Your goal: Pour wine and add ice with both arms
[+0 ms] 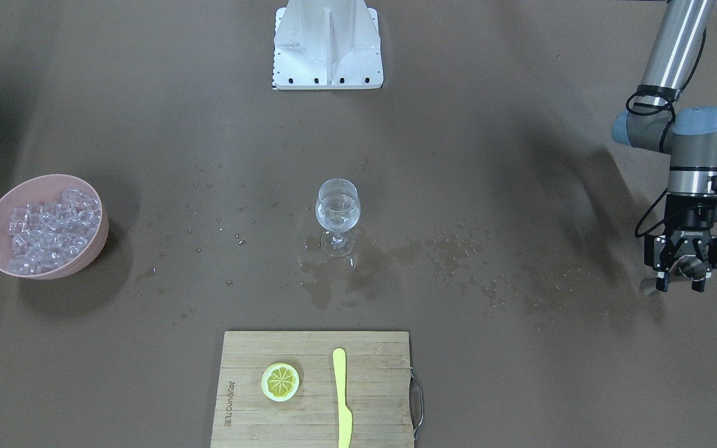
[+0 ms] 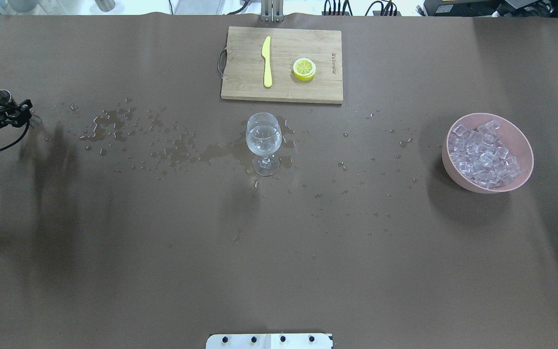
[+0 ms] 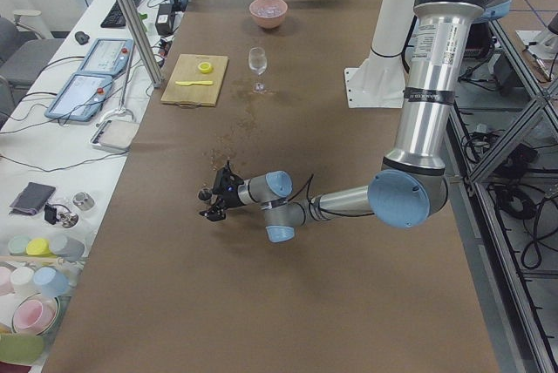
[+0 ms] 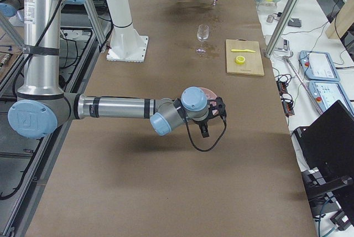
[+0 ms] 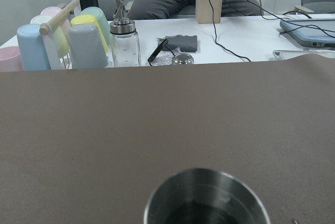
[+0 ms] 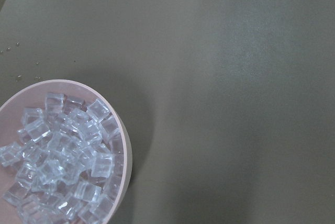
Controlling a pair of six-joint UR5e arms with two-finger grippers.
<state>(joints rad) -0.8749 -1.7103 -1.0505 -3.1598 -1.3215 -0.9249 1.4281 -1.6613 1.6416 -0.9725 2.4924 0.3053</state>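
Observation:
A wine glass (image 1: 337,214) stands at the table's middle, and the wine (image 2: 263,139) in it is a small amount of clear liquid. The ice (image 1: 53,227) fills a pink bowl (image 2: 523,145), which also shows in the right wrist view (image 6: 123,145). My left gripper (image 1: 681,280) is far out at the table's left end, closing on a small metal cup (image 1: 689,267) whose rim fills the bottom of the left wrist view (image 5: 207,198). My right gripper (image 4: 215,116) hovers at the near side of the bowl; it is open.
A wooden cutting board (image 1: 315,429) at the far edge carries a lemon slice (image 1: 281,381) and a yellow knife (image 1: 341,398). Spilled drops (image 2: 114,121) lie scattered between the glass and the left gripper. A side table with cups (image 5: 63,35) and a seated person lie beyond.

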